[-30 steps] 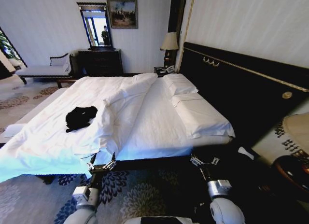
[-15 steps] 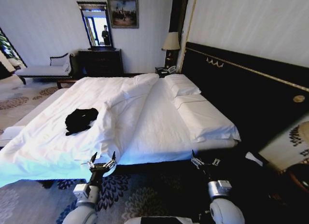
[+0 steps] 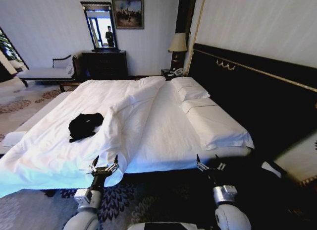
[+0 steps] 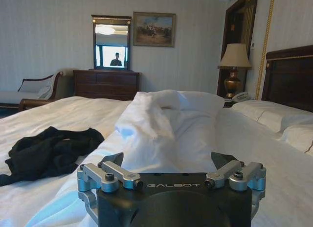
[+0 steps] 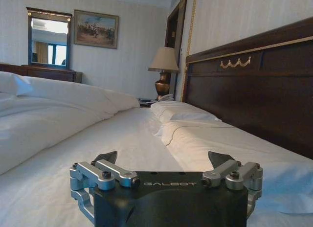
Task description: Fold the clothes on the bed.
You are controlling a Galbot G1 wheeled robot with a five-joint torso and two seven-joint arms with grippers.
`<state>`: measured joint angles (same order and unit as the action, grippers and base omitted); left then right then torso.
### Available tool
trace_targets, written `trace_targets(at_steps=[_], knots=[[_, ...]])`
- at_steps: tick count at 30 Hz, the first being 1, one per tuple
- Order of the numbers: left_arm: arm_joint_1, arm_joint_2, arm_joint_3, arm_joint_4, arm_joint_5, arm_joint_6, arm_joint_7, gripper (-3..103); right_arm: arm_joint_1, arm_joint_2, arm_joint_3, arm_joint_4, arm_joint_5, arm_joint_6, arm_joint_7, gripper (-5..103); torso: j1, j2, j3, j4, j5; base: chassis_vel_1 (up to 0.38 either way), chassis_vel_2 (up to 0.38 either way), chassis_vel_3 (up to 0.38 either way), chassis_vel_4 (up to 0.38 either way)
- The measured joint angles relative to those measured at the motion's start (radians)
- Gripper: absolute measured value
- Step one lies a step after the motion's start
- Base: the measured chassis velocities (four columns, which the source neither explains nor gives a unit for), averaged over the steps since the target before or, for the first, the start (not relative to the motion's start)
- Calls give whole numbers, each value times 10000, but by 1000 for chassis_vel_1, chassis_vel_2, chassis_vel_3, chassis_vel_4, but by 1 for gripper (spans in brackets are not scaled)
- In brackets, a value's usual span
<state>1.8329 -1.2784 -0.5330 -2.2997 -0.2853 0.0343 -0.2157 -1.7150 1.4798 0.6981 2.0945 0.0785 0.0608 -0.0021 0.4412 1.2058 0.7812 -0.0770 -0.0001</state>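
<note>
I see the black T-shirt [image 3: 85, 126] crumpled on the bed [image 3: 163, 126] at 10 o'clock. My left gripper [image 3: 104, 166] and right gripper [image 3: 208, 164] hover at the bed's near edge, fingers apart.

Left gripper [image 4: 167, 161]: jaws spread apart, nothing between them, level with the bed's [image 4: 274, 153] edge. Black T-shirt [image 4: 49, 151]: crumpled on the white duvet [image 4: 166, 124], well apart from the gripper. Duvet bunched in a ridge directly ahead.
</note>
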Motion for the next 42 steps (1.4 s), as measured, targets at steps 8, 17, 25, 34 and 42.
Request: trace_targets(at_steps=[8,17,25,34,42], knots=[[164,-30,-82,-98,59,-109,93,100,-13,130,-121,29,-74,6,3,100,0,0,0,0,1,-22,120,15,-124],[112,-14,-86,-117,26,-112,107,100,-111,166,-129,137,-85,59,20,100,0,0,0,0,0,-10,118,8,-112],[117,8,-96,-123,30,-127,122,100,-168,214,-131,179,-83,88,39,100,0,0,0,0,0,-9,111,1,-117],[344,-94,-90,-242,392,-369,292,100,-205,299,-211,183,-125,90,83,100,0,0,0,1,0,4,112,-5,-115],[482,-166,-123,-267,312,-651,498,100,-190,294,-243,195,-122,77,152,100,0,0,0,0,1,2,106,-8,-104]])
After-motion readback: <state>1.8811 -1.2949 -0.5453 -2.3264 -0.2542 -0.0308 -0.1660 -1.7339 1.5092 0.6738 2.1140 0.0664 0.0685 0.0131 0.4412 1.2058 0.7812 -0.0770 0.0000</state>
